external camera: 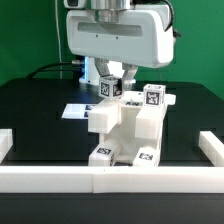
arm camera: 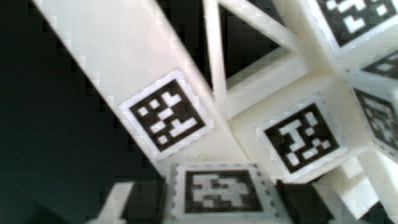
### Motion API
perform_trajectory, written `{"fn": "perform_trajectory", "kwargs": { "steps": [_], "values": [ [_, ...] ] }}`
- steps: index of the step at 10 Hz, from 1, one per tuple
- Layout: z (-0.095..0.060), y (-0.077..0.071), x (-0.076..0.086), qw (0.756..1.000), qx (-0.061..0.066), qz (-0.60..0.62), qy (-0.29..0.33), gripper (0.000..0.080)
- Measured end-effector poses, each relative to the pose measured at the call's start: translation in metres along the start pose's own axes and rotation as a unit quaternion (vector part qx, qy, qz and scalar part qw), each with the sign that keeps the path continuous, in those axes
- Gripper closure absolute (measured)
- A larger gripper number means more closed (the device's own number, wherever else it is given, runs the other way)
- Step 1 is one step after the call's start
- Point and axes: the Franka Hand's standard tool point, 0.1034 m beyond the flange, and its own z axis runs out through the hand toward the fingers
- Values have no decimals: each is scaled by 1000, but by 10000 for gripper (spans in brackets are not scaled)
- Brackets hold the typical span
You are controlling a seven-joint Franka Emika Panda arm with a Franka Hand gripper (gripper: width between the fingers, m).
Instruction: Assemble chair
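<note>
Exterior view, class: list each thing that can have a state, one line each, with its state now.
Chair: partly assembled, lying against the border wall.
Gripper: lowered over the chair's rear part, jaws shut on it.
Border wall: lying flat along the table's front.
Marker board: lying flat behind the chair.

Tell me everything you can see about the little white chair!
The chair is small, white and blocky, and looks like plastic. It is made of chunky pieces, each carrying black-and-white square tags. It is only partly built and lies on the black table, right against the white border wall at the front. The gripper comes down from above onto one tagged piece at its top and is shut on it. Up close, angled white bars meet between the tags.
</note>
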Motion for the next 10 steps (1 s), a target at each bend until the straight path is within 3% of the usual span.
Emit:
{"fn": "perform_trajectory", "kwargs": {
  "steps": [1, 2, 3, 4, 5, 10],
  "values": [
    [0, 0, 0, 1000, 0, -1, 0, 511],
    [0, 0, 0, 1000, 0, -4, 0, 330],
    [1, 1, 1, 999, 1, -33, 5, 213],
    [1, 0, 0, 999, 0, -39, 5, 213],
    [1, 0, 0, 996, 0, -89, 6, 162],
    [-1, 2, 5, 956, 0, -294, 7, 151]
  ]
}}
